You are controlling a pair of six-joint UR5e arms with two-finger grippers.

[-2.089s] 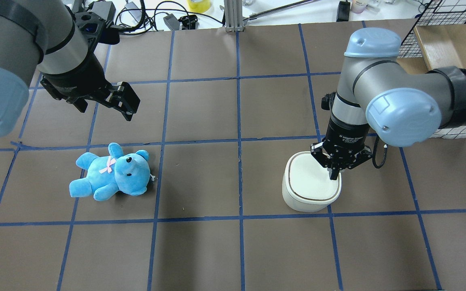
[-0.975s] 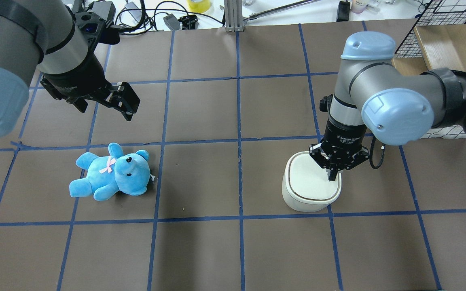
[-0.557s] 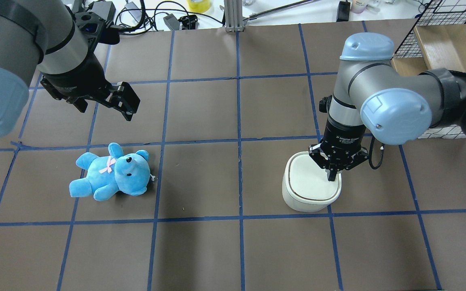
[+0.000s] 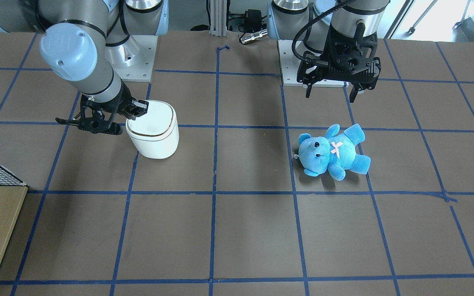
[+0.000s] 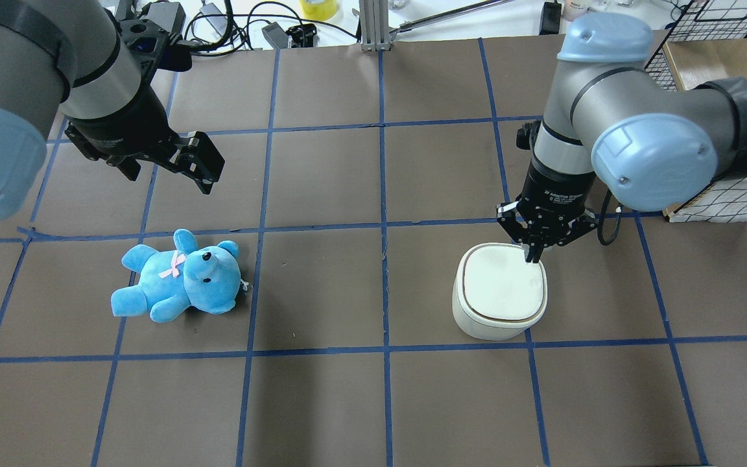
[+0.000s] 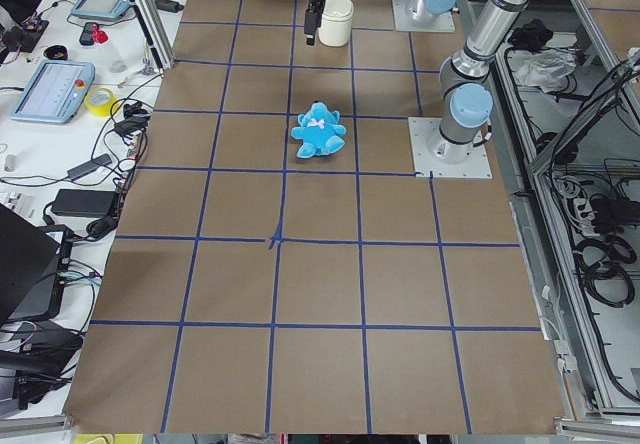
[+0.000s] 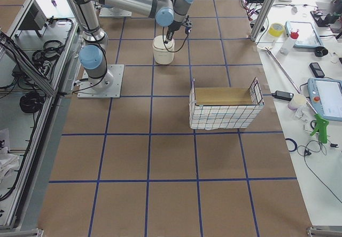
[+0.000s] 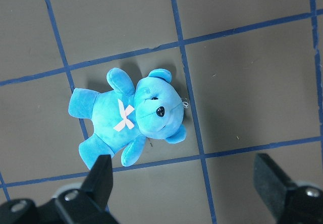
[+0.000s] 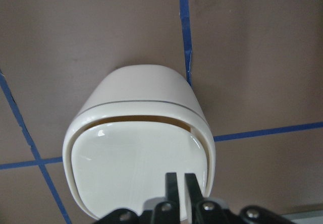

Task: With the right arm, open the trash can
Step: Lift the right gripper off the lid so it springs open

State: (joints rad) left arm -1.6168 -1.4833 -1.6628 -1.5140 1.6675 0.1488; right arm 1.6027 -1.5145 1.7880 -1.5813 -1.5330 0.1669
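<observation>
Over trash can (image 5: 500, 295), label (image 5: 558, 195) "2F Adaptive Gripper" on right arm (image 5: 646, 162).

The table (image 5: 321, 402) is covered in flat brown sheets, marked into large squares by lines of blue tape (image 5: 383, 194). A small white trash can (image 5: 500, 292) stands upright on it, lid down, its base just reaching one tape line. Well apart from it, a blue teddy bear (image 5: 179, 279) lies on its back with a pink ribbon on its chest, its legs across one tape line and its head just beside the next. On the far side of the can from the bear stands a wire basket (image 7: 224, 109) with a brown floor. Two metal plates (image 6: 450, 149) carrying the robot's bases sit along one long edge.
</observation>
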